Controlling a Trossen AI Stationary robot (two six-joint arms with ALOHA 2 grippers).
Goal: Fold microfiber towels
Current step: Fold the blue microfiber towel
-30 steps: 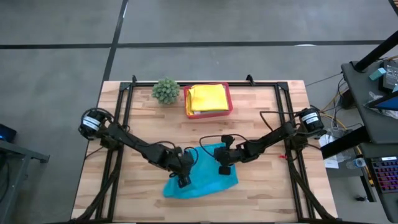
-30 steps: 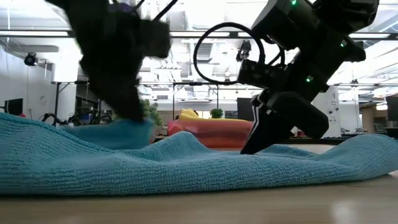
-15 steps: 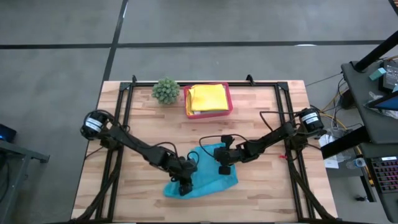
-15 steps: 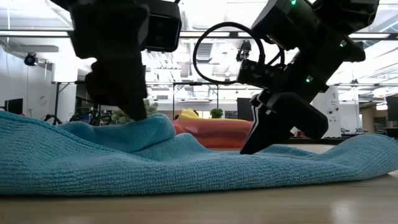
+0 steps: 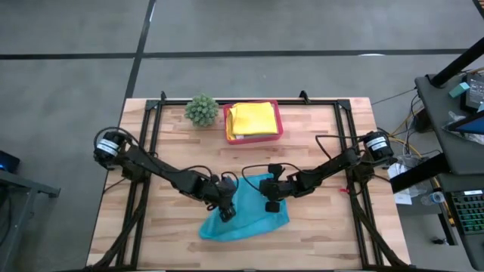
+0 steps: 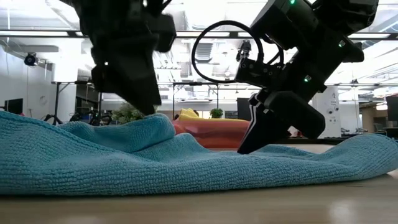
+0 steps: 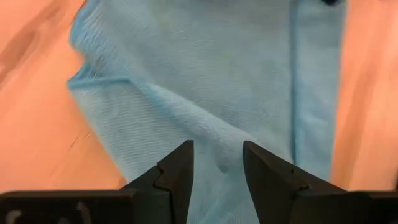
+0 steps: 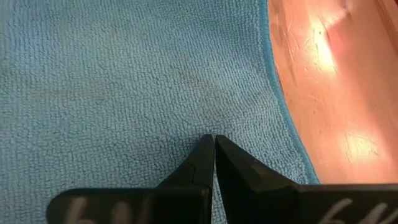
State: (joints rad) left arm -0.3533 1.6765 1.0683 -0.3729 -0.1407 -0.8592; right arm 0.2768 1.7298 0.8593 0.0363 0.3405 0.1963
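Wooden table (image 5: 318,143) | teal towel (image 5: 249,215) | bright workshop behind

Even overhead light from above; soft shadows under the arms on the worktop (image 5: 318,151). Low view: bright ceiling lamps backlight the arms into silhouettes; near towel (image 6: 186,165) sharp, room soft. Right wrist view: glare on wood. Left wrist view blurred.

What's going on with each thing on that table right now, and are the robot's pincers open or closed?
Teal towel: spread on the table, rumpled, one fold raised.
Left tool: open, fingers apart just above the raised fold, holding nothing.
Right tool: shut, tips pressed down on the teal towel.
Yellow towels: lying in the pink tray.
Green plant: upright beside the tray.
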